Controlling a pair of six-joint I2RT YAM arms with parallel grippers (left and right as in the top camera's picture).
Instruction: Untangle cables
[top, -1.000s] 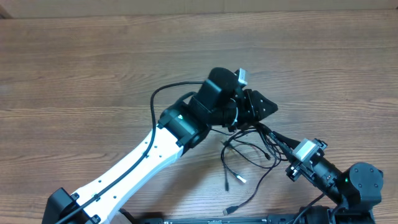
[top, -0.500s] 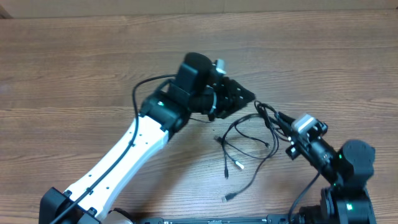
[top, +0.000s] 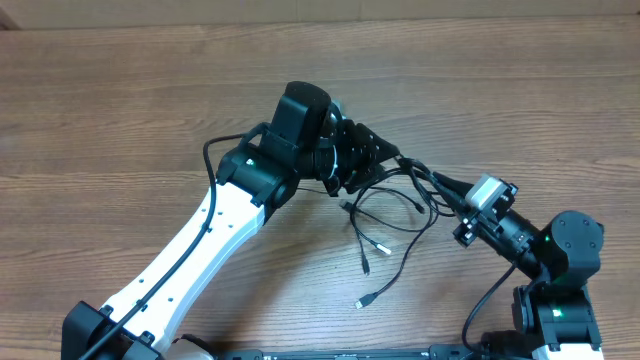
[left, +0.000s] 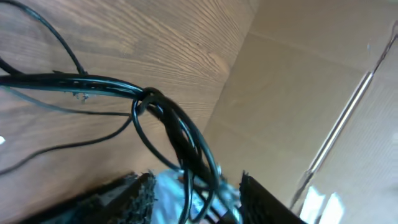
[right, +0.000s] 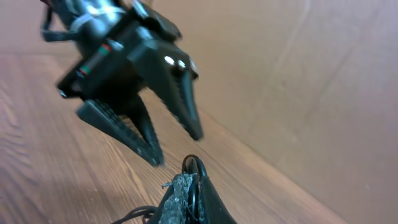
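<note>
Well above your wooden tabletop (top: 120, 90), right of centre, the left gripper (top: 388, 162) stands spread, with the cables (left: 93, 84) running between its fingers. The right gripper (top: 434, 181) is pinched on the same bundle. Loose plug ends trail toward the near edge.

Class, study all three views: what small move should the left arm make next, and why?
Probably close the left gripper: its fingers stand open with the cables looped between them, while the right gripper is shut on them, so the two could then pull apart.
</note>
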